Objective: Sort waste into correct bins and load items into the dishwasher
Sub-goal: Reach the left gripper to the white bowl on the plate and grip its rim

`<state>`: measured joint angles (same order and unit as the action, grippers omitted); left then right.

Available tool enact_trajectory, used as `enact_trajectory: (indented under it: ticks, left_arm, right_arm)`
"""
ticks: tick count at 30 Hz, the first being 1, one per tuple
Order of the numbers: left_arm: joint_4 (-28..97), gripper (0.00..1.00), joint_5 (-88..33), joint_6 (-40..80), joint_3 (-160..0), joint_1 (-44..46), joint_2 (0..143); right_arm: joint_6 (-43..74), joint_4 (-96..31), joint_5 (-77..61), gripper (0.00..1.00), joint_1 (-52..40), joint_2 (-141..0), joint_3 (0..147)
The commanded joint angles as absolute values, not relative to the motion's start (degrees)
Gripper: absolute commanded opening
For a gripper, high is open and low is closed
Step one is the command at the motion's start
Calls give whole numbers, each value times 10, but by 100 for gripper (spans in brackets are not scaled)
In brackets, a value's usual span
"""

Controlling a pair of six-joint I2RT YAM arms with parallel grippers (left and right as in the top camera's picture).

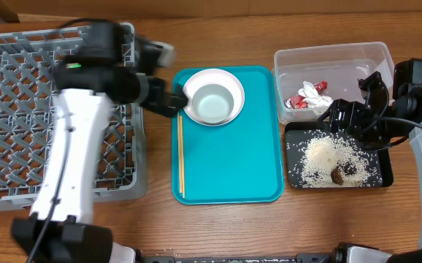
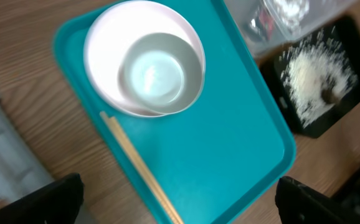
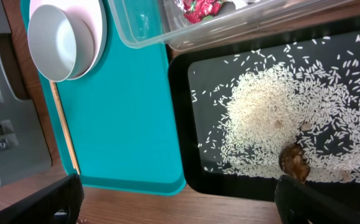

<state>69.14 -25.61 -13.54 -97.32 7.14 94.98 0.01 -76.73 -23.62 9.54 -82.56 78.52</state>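
Observation:
A pale whitish cup [image 1: 213, 102] sits inside a wider pink bowl [image 1: 212, 77] at the far end of the teal tray [image 1: 233, 168]. It also shows in the left wrist view [image 2: 152, 76]. Thin wooden chopsticks [image 1: 181, 157] lie along the teal tray's left edge. My left gripper [image 1: 174, 99] is open and empty, just left of the bowl; its fingers [image 2: 180, 205] are spread wide. The clear tub [image 1: 364, 55] holds the red-and-white wrapper with tissue [image 1: 309, 98]. The black tray [image 1: 295, 179] holds rice [image 1: 328, 157] and a brown lump [image 1: 338, 175]. My right gripper [image 1: 353, 117] is open and empty above the black tray [image 3: 180, 124]. The pink bowl and the cup are in view.
The grey dish rack [image 1: 21, 109] fills the left side, with my left arm crossing above it. The clear tub and the black tray stand close together right of the teal tray. Bare wooden table runs along the front edge.

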Motion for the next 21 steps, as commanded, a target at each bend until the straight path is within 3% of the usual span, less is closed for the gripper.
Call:
enact_trajectory:
  ticks: [1, 8, 14, 16, 21]
  left_arm:
    - [657, 100, -143, -101, -980, 164, 997]
    - [604, 96, -109, -102, -980, 259, 1104]
    - [584, 68, -96, -101, -980, 277, 1186]
    - [582, 66, -94, -100, -980, 277, 1204]
    - [583, 37, -68, -100, -980, 277, 1231]
  right_arm:
    - [-1, -767, -241, 100, 93, -821, 791]
    - [-1, -768, -240, 100, 93, -821, 791]
    - [-1, -768, -241, 100, 93, -821, 791]
    - [-1, -768, -241, 100, 93, -821, 791]
    - [-1, -769, -240, 100, 93, -821, 791]
